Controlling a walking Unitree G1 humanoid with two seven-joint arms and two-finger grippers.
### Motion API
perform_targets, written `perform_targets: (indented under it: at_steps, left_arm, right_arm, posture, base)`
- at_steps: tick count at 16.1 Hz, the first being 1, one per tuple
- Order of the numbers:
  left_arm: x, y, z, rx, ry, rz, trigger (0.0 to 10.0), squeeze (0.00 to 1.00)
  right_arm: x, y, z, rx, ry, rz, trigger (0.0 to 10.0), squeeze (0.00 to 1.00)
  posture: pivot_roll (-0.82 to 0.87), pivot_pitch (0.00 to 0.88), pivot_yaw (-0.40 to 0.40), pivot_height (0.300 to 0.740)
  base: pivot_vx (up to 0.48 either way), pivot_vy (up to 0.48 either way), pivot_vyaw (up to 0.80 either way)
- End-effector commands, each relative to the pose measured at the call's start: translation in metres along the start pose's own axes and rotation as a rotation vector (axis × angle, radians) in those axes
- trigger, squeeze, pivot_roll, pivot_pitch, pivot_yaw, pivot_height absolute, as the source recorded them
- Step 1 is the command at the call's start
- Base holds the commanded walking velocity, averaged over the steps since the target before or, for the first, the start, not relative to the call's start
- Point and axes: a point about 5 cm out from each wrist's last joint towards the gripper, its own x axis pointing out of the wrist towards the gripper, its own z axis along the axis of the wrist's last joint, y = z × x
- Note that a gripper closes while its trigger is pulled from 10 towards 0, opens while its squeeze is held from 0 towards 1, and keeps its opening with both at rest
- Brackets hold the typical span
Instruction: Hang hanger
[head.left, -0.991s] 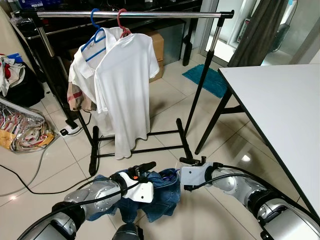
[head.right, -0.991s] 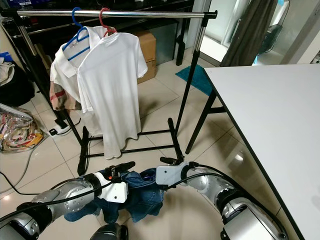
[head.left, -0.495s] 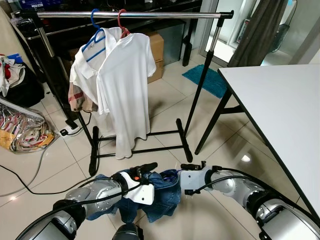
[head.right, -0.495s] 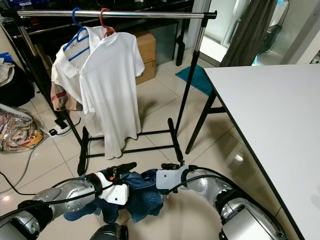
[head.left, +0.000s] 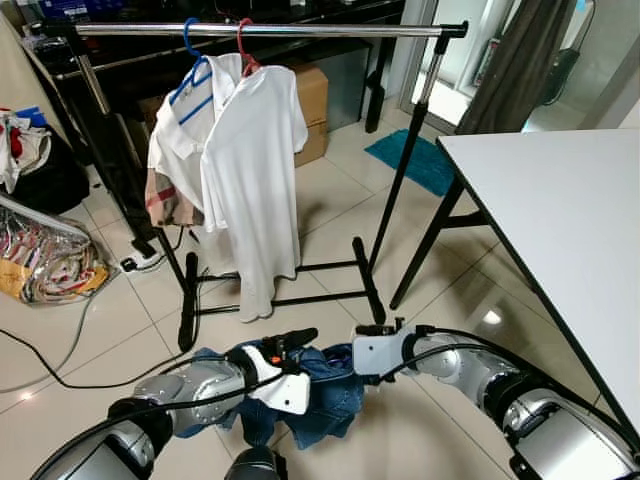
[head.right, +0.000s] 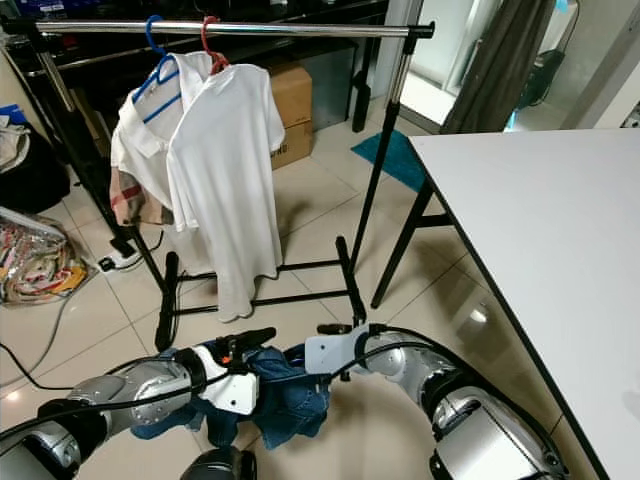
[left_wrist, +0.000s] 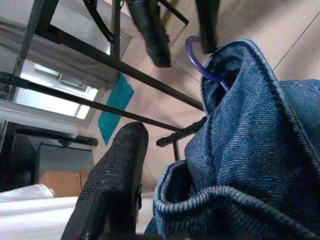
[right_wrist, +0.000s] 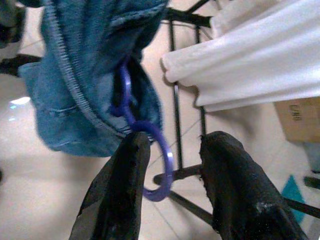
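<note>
1. The clothes rack (head.left: 262, 30) stood ahead, two white shirts (head.left: 252, 190) hung near its left end, now swung slightly rightward.
2. The denim garment (head.left: 320, 390) hung low between both arms, ready for lifting.
3. The left gripper (head.left: 292, 338) held denim; its spread I cannot tell.
4. The right gripper (right_wrist: 170, 150) had closed in, fingers parted around the purple hanger (right_wrist: 161, 150) hook.

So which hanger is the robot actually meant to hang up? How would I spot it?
Start at the clothes rail, then drop to the floor in front of it, where both grippers meet at a bundle of blue denim. The hanger pokes out of that denim: its hook is purple, unlike the blue and red hangers on the rail, which carry white shirts.
</note>
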Motion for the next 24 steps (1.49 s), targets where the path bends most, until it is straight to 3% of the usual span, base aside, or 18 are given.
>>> perform_targets:
  at_steps: [1, 7, 8, 9, 10, 11, 17, 24]
  left_arm:
    - [0.002, 0.010, 0.000, 0.037, -0.016, 0.018, 0.0, 0.00]
    - [0.002, 0.010, 0.001, 0.051, -0.021, 0.017, 0.0, 0.00]
    - [0.002, 0.010, 0.001, 0.051, -0.021, 0.017, 0.0, 0.00]
    - [0.002, 0.010, 0.001, 0.051, -0.021, 0.016, 0.0, 0.00]
    - [0.002, 0.009, 0.001, 0.051, -0.021, 0.015, 0.0, 0.00]
    - [0.002, 0.008, 0.001, 0.051, -0.023, 0.014, 0.0, 0.00]
    - [0.001, 0.007, 0.001, 0.053, -0.024, 0.009, 0.0, 0.00]
    - [0.000, 0.007, 0.000, 0.055, -0.022, 0.005, 0.0, 0.00]
  right_arm:
    - [0.000, 0.003, -0.001, 0.002, 0.014, 0.034, 10.0, 0.00]
    - [0.002, 0.003, -0.001, 0.001, 0.033, 0.057, 10.0, 0.00]
    - [0.002, 0.003, 0.000, 0.004, 0.031, 0.056, 7.5, 0.00]
    - [0.002, 0.003, 0.000, 0.006, 0.029, 0.058, 3.7, 0.00]
    - [0.002, 0.004, 0.000, 0.005, 0.028, 0.059, 2.9, 0.00]
    - [0.003, 0.003, 0.002, 0.003, 0.017, 0.053, 0.0, 0.00]
    - [0.002, 0.002, 0.003, 0.015, -0.009, 0.024, 0.0, 0.00]
    - [-0.005, -0.013, 0.002, 0.053, -0.048, -0.053, 0.0, 0.00]
  posture:
    - [0.27, 0.005, -0.005, 0.740]
    - [0.27, 0.005, -0.007, 0.740]
    - [0.28, 0.007, -0.008, 0.740]
    - [0.28, 0.008, -0.007, 0.740]
    - [0.28, 0.008, -0.007, 0.740]
    - [0.28, 0.011, -0.006, 0.740]
    - [0.27, 0.014, -0.004, 0.740]
    - [0.27, 0.016, -0.001, 0.740]
  base:
    - [0.000, 0.000, 0.00]
    - [0.000, 0.000, 0.00]
    - [0.000, 0.000, 0.00]
    - [0.000, 0.000, 0.00]
    - [0.000, 0.000, 0.00]
    - [0.000, 0.000, 0.00]
    - [0.000, 0.000, 0.00]
    - [0.000, 0.000, 0.00]
